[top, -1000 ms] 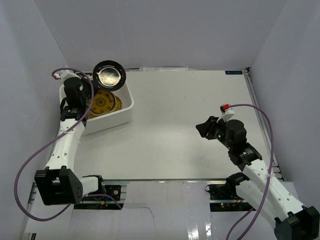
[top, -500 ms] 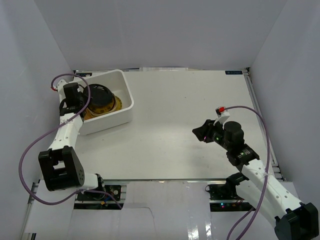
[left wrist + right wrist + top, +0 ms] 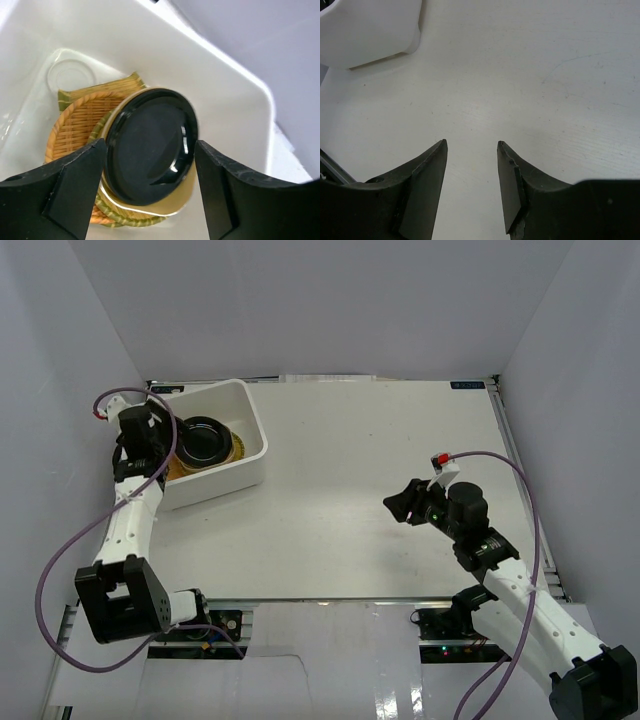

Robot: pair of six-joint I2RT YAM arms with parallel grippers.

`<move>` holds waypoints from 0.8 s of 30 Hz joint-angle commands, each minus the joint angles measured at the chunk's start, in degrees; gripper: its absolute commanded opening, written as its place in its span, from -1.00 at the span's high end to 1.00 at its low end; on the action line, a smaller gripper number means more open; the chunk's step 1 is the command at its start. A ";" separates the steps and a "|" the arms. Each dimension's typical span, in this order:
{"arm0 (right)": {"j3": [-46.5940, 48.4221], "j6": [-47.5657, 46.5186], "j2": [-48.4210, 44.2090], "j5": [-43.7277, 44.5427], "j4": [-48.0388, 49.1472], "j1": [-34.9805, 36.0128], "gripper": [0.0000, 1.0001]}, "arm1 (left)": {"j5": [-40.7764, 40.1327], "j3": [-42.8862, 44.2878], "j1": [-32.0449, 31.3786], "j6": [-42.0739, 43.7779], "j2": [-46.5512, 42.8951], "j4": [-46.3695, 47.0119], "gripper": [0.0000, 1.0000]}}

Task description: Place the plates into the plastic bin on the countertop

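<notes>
The white plastic bin stands at the far left of the countertop. Inside it lies a stack of plates. A glossy black plate is on top, over a gold-rimmed one, a tan woven one and a green-edged one. My left gripper hangs open over the bin, its fingers on either side of the black plate and clear of it. My right gripper is open and holds nothing, low over the bare countertop at mid right.
Grey walls close in the countertop on three sides. In the right wrist view the bin's corner shows at the top left. A small blue label sits at the far right edge.
The left gripper brought the black plate down from above the bin's far rim, opened and let it go on the stack. The right gripper shifted slightly left and opened a little wider.
</notes>
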 commanded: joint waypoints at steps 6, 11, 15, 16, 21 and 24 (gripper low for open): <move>6.57 -1.94 -1.44 0.86 0.49 0.32 -0.60 | 22.41 -5.74 -1.67 -1.28 -17.18 7.04 -0.83; 10.26 -2.99 -6.44 6.22 -2.23 0.41 -0.80 | 34.82 -11.79 -12.35 3.36 -26.92 8.10 -0.95; 10.45 -3.79 -9.00 12.99 -3.98 0.32 -0.80 | 42.00 -16.28 -18.01 8.03 -34.75 6.00 -0.96; 10.36 -3.79 -9.96 15.17 -4.60 0.32 -0.80 | 44.22 -18.21 -18.28 8.47 -35.99 5.38 -0.96; 7.46 -3.61 -12.86 15.28 -4.52 0.41 -0.80 | 48.98 -19.28 -18.37 11.19 -41.10 -0.50 -0.96; 5.35 -3.61 -15.06 15.28 -3.38 0.41 -0.80 | 49.95 -18.93 -18.37 11.90 -42.33 -1.21 -0.96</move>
